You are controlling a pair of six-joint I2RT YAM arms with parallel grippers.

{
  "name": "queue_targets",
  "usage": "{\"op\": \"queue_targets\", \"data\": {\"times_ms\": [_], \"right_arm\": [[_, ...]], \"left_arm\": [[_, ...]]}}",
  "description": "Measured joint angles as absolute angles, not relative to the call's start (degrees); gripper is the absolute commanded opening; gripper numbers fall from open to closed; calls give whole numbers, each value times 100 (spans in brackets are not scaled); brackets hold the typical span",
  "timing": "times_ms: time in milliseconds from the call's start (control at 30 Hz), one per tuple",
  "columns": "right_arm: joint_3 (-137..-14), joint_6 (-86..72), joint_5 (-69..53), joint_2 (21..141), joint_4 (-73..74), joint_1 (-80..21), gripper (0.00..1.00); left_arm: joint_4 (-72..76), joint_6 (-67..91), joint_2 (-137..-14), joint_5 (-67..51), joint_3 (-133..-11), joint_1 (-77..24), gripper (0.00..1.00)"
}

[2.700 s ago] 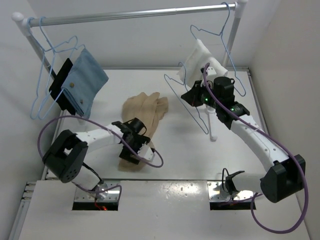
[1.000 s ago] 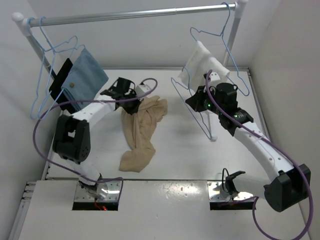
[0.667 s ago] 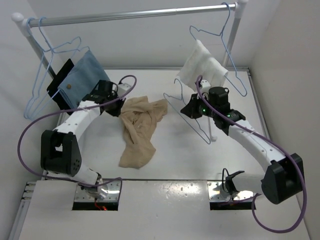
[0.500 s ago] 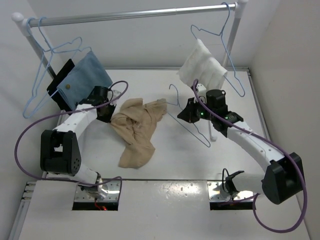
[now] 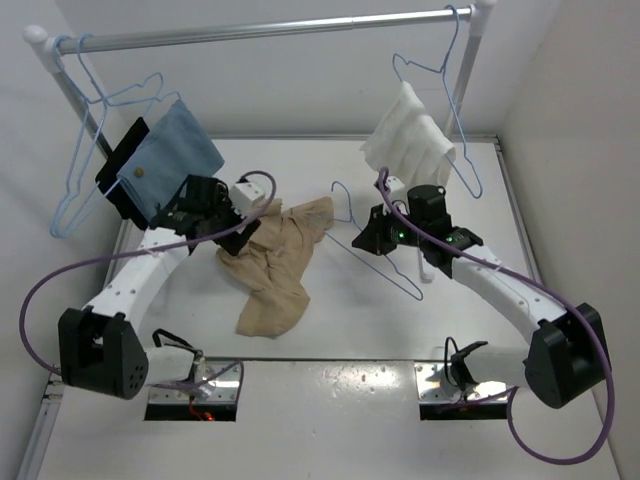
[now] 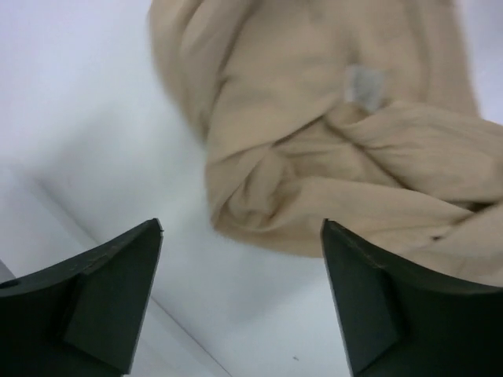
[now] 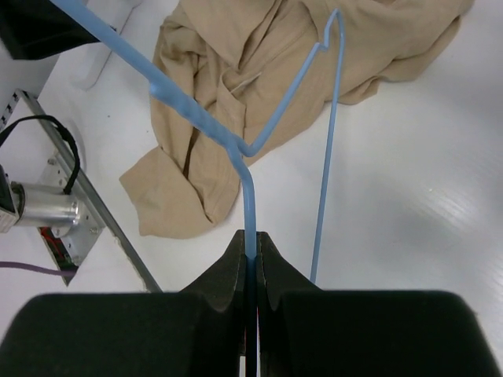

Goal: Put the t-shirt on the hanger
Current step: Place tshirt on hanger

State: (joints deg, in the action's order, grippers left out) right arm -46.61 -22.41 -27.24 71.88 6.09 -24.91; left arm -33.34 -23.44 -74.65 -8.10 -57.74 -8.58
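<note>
Clearly, the left gripper stands wide. Its two dark fingers sit far apart in the lower corners of the left wrist view, with only white table between them. The tan t-shirt fills the upper right of that view, bunched in soft folds. Its nearest rounded edge lies just above the gap between the fingertips and touches neither finger.

In the overhead view the t-shirt lies crumpled on the table a little left of centre. One end spreads toward the upper middle and a narrower tail runs down toward the lower left. The left gripper sits just beside the cloth's upper-left edge.

The right gripper is pinched tight on the pale-blue wire hanger, right of centre in the overhead view. In the right wrist view its fingers meet around one thin wire at bottom centre. The hanger rises from them, bends and runs off toward the upper left, while a second wire stands just to the right. The t-shirt spreads across the top of that view behind the wires, not threaded on them. Whether the hook touches the cloth cannot be told.

A metal rail crosses the top of the overhead view, with a white cloth hanging at upper right and a blue cloth at upper left.
</note>
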Motion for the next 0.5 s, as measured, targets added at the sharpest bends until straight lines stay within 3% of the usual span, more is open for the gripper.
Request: {"op": "queue_targets", "data": {"times_ms": [167, 267, 367, 500], "right_arm": [[-4571, -2222, -2611, 7116, 648, -2491, 0], [-4421, -2233, -2427, 6899, 661, -2491, 0], [-4329, -2255, -2281, 6698, 648, -2491, 0], [-4198, -2298, -2088, 6490, 628, -2491, 0]], "left_arm": [[-3308, -2834, -7332, -1380, -5756, -1782, 35], [-3284, -2908, -8097, -1485, -5979, -2185, 36], [-3240, -2904, -9205, -1376, -6630, -2318, 55], [-3024, -2947, -10416, -1192, -7773, -2320, 59]]}}
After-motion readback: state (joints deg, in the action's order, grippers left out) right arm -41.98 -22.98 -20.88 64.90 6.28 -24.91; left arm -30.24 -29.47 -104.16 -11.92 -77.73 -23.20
